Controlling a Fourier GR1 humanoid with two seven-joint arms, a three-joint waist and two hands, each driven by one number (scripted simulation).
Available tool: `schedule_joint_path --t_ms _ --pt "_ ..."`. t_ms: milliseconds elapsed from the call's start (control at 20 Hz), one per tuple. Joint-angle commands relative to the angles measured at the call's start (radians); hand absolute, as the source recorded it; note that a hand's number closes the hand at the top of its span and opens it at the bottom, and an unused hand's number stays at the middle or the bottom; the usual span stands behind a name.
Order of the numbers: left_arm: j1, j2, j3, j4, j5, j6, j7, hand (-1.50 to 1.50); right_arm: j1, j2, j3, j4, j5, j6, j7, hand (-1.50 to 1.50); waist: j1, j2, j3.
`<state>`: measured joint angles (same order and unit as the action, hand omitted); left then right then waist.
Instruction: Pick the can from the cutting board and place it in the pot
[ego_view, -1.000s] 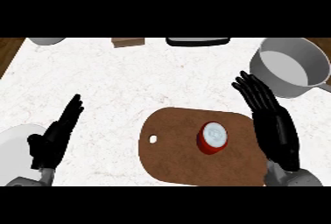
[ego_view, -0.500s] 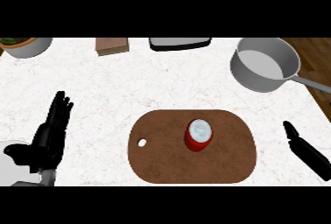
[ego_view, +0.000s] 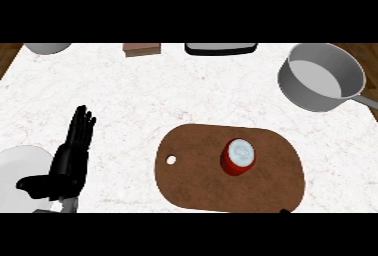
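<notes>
I see the can (ego_view: 239, 157) upright on the board (ego_view: 199, 175), pot (ego_view: 321, 76) well up-right of it. My left hand (ego_view: 68, 160) rests left of the board, fingers straight; right hand's fingers, can't tell.

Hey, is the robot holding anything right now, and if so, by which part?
Nothing is held. The left hand is open with straight fingers over the counter, and the can stands untouched on the cutting board.
</notes>
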<state>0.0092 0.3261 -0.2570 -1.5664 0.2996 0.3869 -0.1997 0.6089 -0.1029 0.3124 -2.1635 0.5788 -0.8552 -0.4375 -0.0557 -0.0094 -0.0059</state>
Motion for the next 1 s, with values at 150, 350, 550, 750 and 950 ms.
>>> schedule_joint_path --t_ms 150,350,550,750,950 --pt "-0.038 -0.005 -0.004 -0.008 -0.009 0.000 0.016 0.00 0.337 0.058 0.120 0.003 0.330 0.068 0.178 -1.50 0.030 0.027 -0.005" --pt "-0.040 -0.024 -0.036 -0.015 -0.031 0.003 0.009 0.00 0.439 0.101 0.135 0.013 0.509 0.144 0.335 -1.50 0.053 0.035 -0.003" --pt "-0.027 -0.020 -0.037 -0.031 -0.032 -0.002 0.010 0.00 0.461 0.102 0.219 -0.074 0.675 0.234 0.542 -1.50 0.079 0.036 -0.003" --pt "-0.044 -0.064 -0.069 0.007 -0.060 0.014 -0.003 0.00 0.361 0.103 0.342 -0.097 0.830 0.352 0.771 -1.50 0.076 0.030 0.000" --pt "-0.071 -0.057 -0.041 0.028 -0.043 -0.003 0.020 0.00 0.211 0.103 0.405 -0.090 0.975 0.465 1.025 -1.50 0.073 0.027 0.001"
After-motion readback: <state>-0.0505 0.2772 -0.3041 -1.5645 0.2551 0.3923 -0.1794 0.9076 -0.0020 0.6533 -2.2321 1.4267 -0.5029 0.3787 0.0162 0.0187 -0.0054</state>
